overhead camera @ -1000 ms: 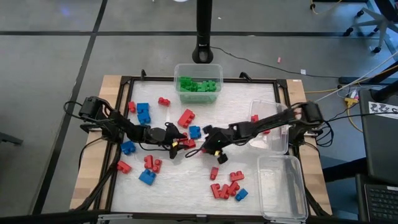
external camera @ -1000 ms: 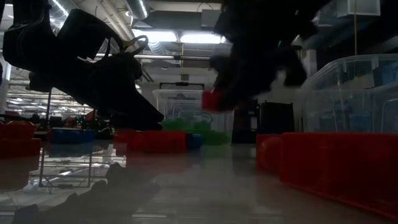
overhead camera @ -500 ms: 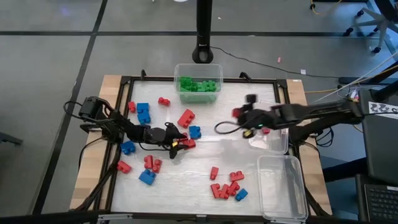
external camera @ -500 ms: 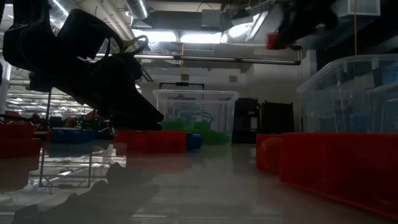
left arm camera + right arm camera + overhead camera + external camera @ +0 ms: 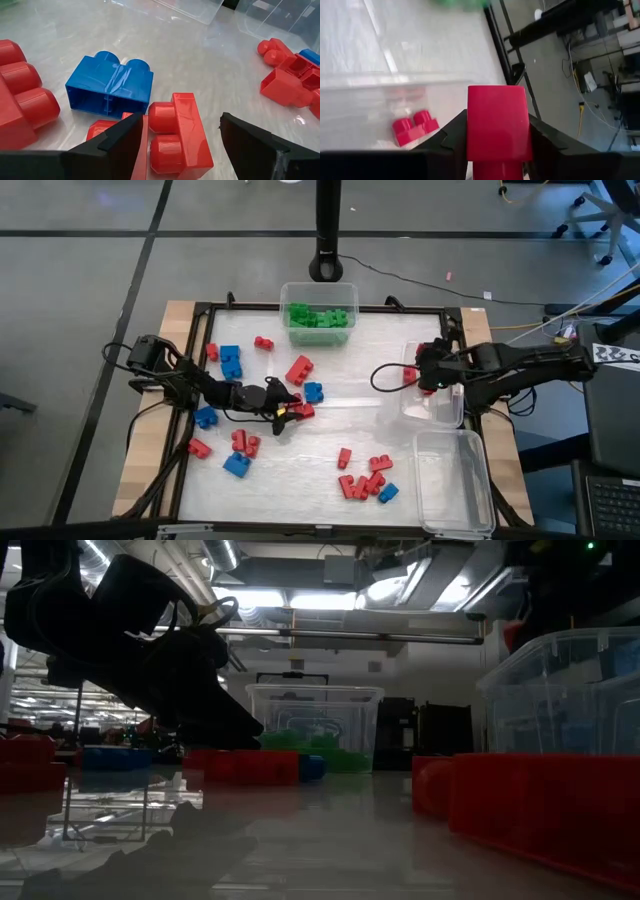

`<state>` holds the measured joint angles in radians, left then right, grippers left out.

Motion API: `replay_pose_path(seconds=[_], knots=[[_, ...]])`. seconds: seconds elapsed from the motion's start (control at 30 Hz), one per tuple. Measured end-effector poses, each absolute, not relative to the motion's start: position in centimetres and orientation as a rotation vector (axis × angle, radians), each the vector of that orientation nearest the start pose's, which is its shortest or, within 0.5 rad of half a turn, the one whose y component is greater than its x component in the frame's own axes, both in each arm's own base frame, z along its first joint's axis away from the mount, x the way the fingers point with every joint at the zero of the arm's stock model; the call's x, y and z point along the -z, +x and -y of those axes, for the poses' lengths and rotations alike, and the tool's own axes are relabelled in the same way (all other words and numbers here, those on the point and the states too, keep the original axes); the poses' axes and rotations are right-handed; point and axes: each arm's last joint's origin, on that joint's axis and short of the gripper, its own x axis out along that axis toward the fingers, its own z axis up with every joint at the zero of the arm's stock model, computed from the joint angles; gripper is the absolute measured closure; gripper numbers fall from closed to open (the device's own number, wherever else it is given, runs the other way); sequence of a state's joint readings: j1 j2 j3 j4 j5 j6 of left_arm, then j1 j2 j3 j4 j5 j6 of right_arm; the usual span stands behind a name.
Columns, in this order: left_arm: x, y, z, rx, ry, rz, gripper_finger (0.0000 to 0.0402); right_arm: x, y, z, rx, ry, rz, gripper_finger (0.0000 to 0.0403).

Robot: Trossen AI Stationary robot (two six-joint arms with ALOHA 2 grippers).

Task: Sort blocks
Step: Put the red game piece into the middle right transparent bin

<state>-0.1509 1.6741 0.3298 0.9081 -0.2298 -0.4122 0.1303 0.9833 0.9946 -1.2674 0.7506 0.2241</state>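
The right pincer [image 5: 428,375] hangs over the clear tub [image 5: 447,406] at the right edge of the bench [image 5: 330,430]; in its wrist view its two dark fingers [image 5: 456,131] press on either side of a red brick [image 5: 497,125], closed only as far as the brick's width allows; below it, inside that tub, lie two more red bricks [image 5: 414,127]. The left pincer [image 5: 284,409] sits low over the middle of the bench, its fingers [image 5: 117,137] spread wide and gripping nothing; between them on the bench rests a small red block [image 5: 177,131], touching neither finger as far as can be seen, with a blue block [image 5: 111,87] just beyond it and a larger red one [image 5: 22,90] off to one side.

The remaining blocks are scattered: green ones [image 5: 320,317] fill a tub [image 5: 318,289] at the far middle edge; a red block [image 5: 299,369] and a blue block [image 5: 313,391] lie near the left pincer; two blue ones [image 5: 230,361] sit toward the far left; a red cluster [image 5: 363,481] lies near the front, beside a second clear tub [image 5: 452,480] at the front right; more red and blue pieces [image 5: 238,452] rest at the front left.
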Motion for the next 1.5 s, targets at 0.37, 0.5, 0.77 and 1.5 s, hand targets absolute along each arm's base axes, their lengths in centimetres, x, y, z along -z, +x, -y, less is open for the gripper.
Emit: replay_pose_path(seconds=[0.37, 0.5, 0.77, 1.5], knots=[[-10.0, 24.6, 3.1, -0.164, -0.323, -0.405, 0.015, -28.9, 14.9, -0.1, 0.631, -0.296, -1.096, 0.0239], [-10.0, 24.6, 3.1, -0.164, -0.322, -0.405, 0.015, -28.7, 15.2, -0.2, 0.588, -0.268, -1.121, 0.023], [-10.0, 24.6, 3.1, -0.164, -0.323, -0.406, 0.015, -28.4, 15.6, -0.5, 0.505, -0.238, -1.171, 0.0133], [-9.7, 24.5, 2.9, -0.18, -0.282, -0.449, 0.015, -23.3, 32.7, -3.8, -0.037, -0.371, -0.557, 0.0088]])
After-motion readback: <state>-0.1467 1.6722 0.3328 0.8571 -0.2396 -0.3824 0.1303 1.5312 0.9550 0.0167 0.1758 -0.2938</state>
